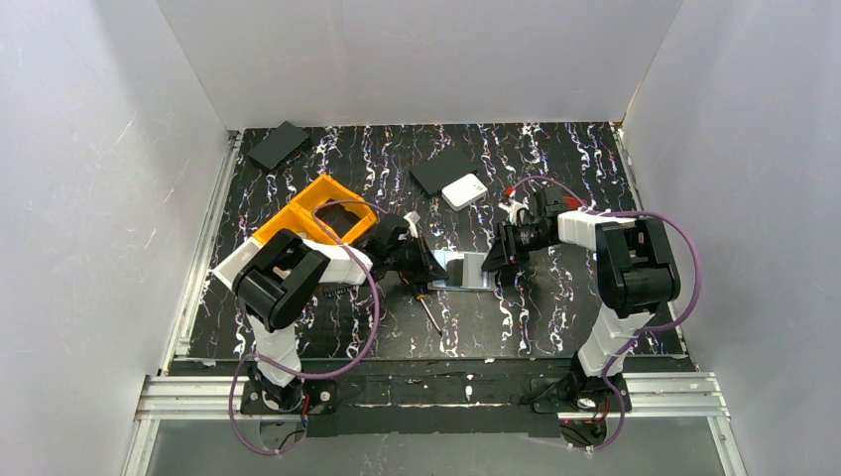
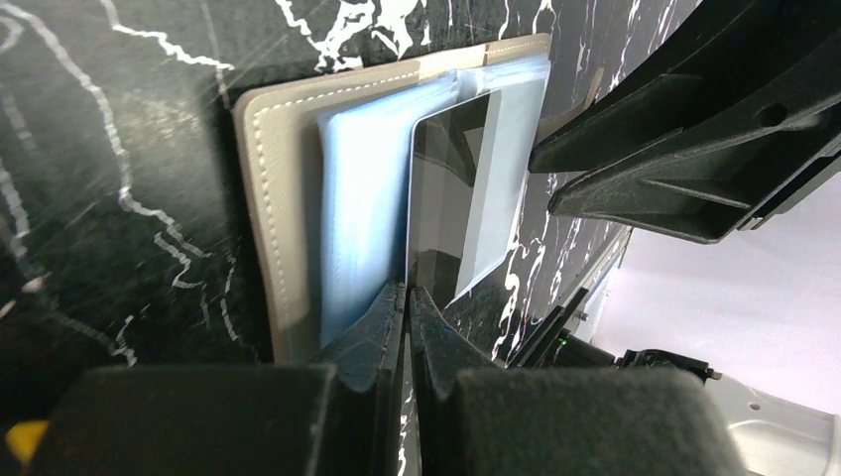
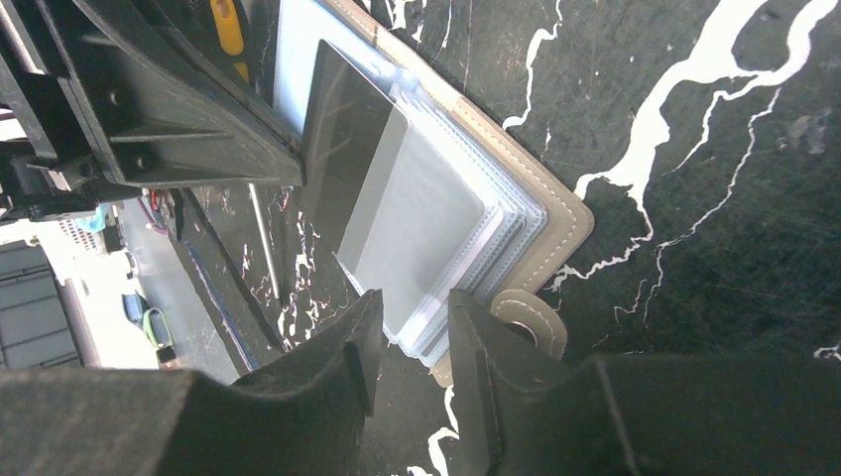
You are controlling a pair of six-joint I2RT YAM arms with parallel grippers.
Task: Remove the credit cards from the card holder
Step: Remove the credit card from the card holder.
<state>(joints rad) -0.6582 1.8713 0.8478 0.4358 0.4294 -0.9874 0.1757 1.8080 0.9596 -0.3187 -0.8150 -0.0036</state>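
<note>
The card holder (image 1: 458, 273) lies open on the black marbled table between my two grippers. Its taupe stitched cover (image 2: 273, 198) and pale blue sleeves show in the left wrist view, and its snap tab (image 3: 526, 317) in the right wrist view. A black credit card (image 2: 446, 188) tilts up out of the sleeves (image 3: 397, 208). My left gripper (image 2: 408, 296) is shut on that card's near edge. My right gripper (image 3: 415, 317) stands open at the card's opposite end, fingers either side of the sleeve corner without touching. Other credit cards are hidden in the sleeves.
An orange tray (image 1: 315, 210) sits behind my left arm. A white square box (image 1: 463, 190) and two flat black rectangles (image 1: 443, 169) (image 1: 278, 145) lie further back. A screwdriver (image 1: 428, 309) lies just near of the card holder. White walls enclose the table.
</note>
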